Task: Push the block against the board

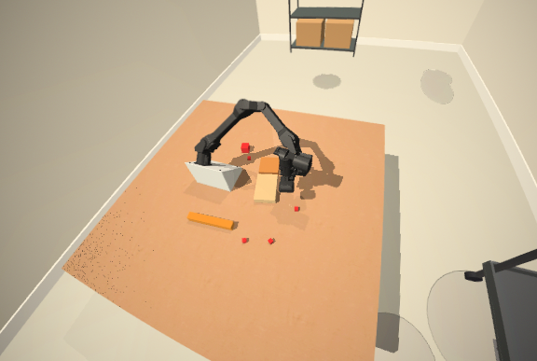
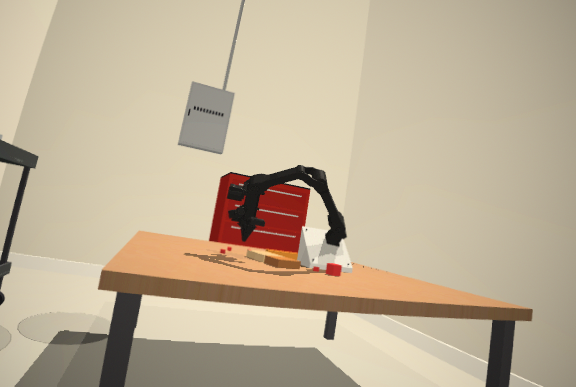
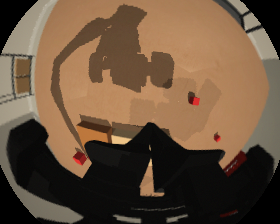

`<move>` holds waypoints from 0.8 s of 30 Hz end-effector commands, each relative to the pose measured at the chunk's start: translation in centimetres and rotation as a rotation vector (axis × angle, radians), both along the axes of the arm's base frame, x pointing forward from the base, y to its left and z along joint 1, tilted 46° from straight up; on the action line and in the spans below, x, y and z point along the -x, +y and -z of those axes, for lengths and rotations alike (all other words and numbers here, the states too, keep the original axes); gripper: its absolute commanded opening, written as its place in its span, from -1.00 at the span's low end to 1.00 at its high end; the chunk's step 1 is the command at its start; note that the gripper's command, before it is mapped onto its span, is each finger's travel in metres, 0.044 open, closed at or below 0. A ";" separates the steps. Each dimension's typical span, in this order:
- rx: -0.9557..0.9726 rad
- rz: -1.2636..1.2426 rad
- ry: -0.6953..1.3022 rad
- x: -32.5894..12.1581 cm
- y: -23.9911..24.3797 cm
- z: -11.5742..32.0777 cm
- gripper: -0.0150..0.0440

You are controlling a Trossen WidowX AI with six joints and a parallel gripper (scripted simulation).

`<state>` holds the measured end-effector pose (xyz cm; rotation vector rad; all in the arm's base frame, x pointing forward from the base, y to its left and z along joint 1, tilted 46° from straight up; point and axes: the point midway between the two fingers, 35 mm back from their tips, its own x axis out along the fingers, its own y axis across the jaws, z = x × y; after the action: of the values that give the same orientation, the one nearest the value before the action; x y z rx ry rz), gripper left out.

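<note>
The orange-brown square block (image 1: 268, 164) (image 2: 283, 261) (image 3: 93, 132) lies flat at one end of the pale board (image 1: 265, 188) (image 2: 257, 255) (image 3: 121, 139). Their facing sides appear to meet, with no gap that I can make out. In the top view the board's left edge sticks out slightly past the block's. Their other long edges look close to even in the wrist view, but I cannot tell exactly. My gripper (image 1: 286, 188) (image 2: 244, 238) (image 3: 150, 125) is shut and empty. It hangs above the table beside the board's right long side. It partly hides the board in the wrist view.
A long orange bar (image 1: 210, 220) lies on the table to the left. A larger red cube (image 1: 245, 147) (image 2: 333, 269) (image 3: 79, 158) lies beyond the block. Several small red cubes are scattered about, one of them (image 1: 296, 209) near the board. The white arm base (image 1: 215, 176) (image 2: 310, 250) stands left of the board.
</note>
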<state>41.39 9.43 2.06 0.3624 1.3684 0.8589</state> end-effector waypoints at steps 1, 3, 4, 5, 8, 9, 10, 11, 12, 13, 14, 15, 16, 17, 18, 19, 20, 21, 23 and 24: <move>0.003 0.032 0.044 0.3 -0.1 0.7 -0.49; 0.007 0.080 0.094 0.5 -0.6 1.1 -0.49; 0.009 0.104 0.118 0.6 -0.8 1.3 -0.49; 0.012 0.128 0.143 0.7 -1.1 1.5 -0.49; 0.018 0.201 0.217 1.0 -1.8 2.2 -0.49; 0.020 0.225 0.242 1.1 -2.0 2.4 -0.49; 0.022 0.249 0.267 1.3 -2.2 2.6 -0.49; 0.024 0.274 0.291 1.4 -2.5 2.8 -0.49; 0.026 0.298 0.316 1.5 -2.7 3.0 -0.49; 0.028 0.322 0.341 1.7 -2.9 3.2 -0.49; 0.030 0.346 0.365 1.8 -3.1 3.4 -0.49; 0.032 0.371 0.390 1.9 -3.4 3.6 -0.49; 0.033 0.395 0.415 2.1 -3.6 3.8 -0.49; 0.035 0.419 0.439 2.2 -3.8 4.0 -0.49; 0.037 0.443 0.464 2.3 -4.0 4.2 -0.49; 0.039 0.467 0.489 2.5 -4.2 4.4 -0.49; 0.040 0.492 0.513 2.6 -4.4 4.6 -0.49; 0.042 0.516 0.538 2.8 -4.6 4.8 -0.49; 0.046 0.564 0.587 3.1 -5.0 5.2 -0.49; 0.047 0.588 0.612 3.3 -5.2 5.4 -0.49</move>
<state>38.83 4.73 -2.45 0.9191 1.6618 0.3088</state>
